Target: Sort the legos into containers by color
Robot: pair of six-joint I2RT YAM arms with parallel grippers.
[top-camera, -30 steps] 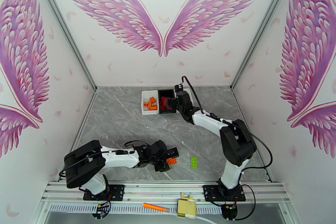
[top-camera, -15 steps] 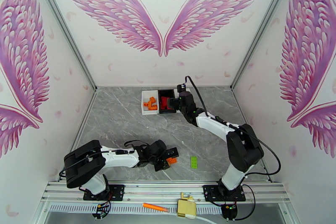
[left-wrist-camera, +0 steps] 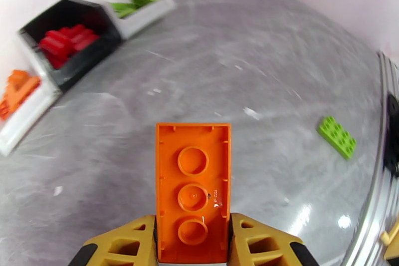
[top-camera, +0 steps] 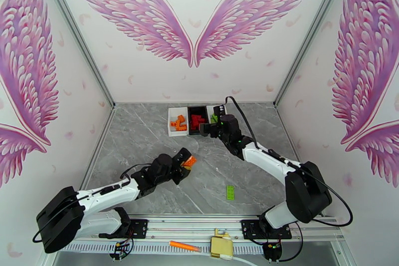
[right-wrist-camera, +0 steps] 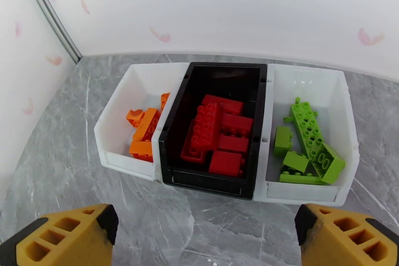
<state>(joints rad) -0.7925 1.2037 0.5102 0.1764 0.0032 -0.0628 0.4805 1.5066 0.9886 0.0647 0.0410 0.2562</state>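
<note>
- The left end effector (left-wrist-camera: 193,234) is clenched on one orange brick (left-wrist-camera: 193,189). In the left wrist view the brick stands at lower centre of the frame between the two yellow fingers (left-wrist-camera: 259,242). Its hollow underside, with three round tubes, faces the camera.
- In the top view this end effector and its brick sit just left of the frame's centre. They are over bare grey worktop (top-camera: 144,147), well apart from the containers.
- The right end effector (right-wrist-camera: 204,234) is released. Its yellow fingertips (right-wrist-camera: 65,234) sit in the lower corners of the right wrist view, wide apart, with nothing between them. In the top view it is just beside the right end of the container row, at upper centre of the frame.
- The three containers stand in a row with their sides touching, near the back edge of the worktop.
- In the right wrist view, the left-hand white container (right-wrist-camera: 115,127) holds orange bricks (right-wrist-camera: 144,130).
- The black container (right-wrist-camera: 209,184) in the middle holds red bricks (right-wrist-camera: 214,132).
- The right-hand white container (right-wrist-camera: 309,82) holds green bricks (right-wrist-camera: 306,127).
- One green brick (top-camera: 230,192) lies flat with its studs up on the worktop, lower right of centre in the top view. It is well apart from the containers and from both end effectors.
- An orange marker pen (top-camera: 184,246) lies on the rail at the bottom edge of the top view.
</note>
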